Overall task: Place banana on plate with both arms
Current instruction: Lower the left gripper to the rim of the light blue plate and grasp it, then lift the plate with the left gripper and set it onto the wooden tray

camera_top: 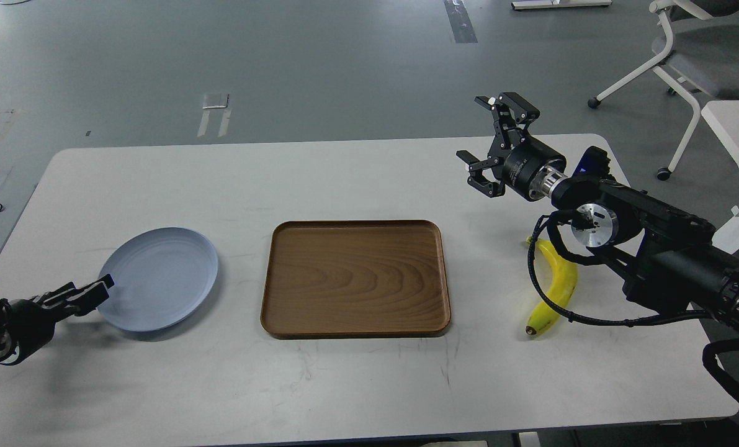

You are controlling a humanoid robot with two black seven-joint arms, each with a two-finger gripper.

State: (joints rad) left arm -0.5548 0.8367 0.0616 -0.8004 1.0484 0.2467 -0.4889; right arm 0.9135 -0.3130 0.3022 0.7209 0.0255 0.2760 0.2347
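Observation:
The yellow banana lies on the white table right of the tray, its dark tip toward me; a black cable crosses it and its far end shows beside the cable. The pale blue plate lies flat at the left. My right gripper is open and empty, raised above the table behind and left of the banana. My left gripper sits low at the plate's left front rim; its dark fingers lie close together and I cannot tell them apart, nor whether they touch the rim.
A brown wooden tray lies empty in the middle of the table, between plate and banana. An office chair and another white table stand at the far right.

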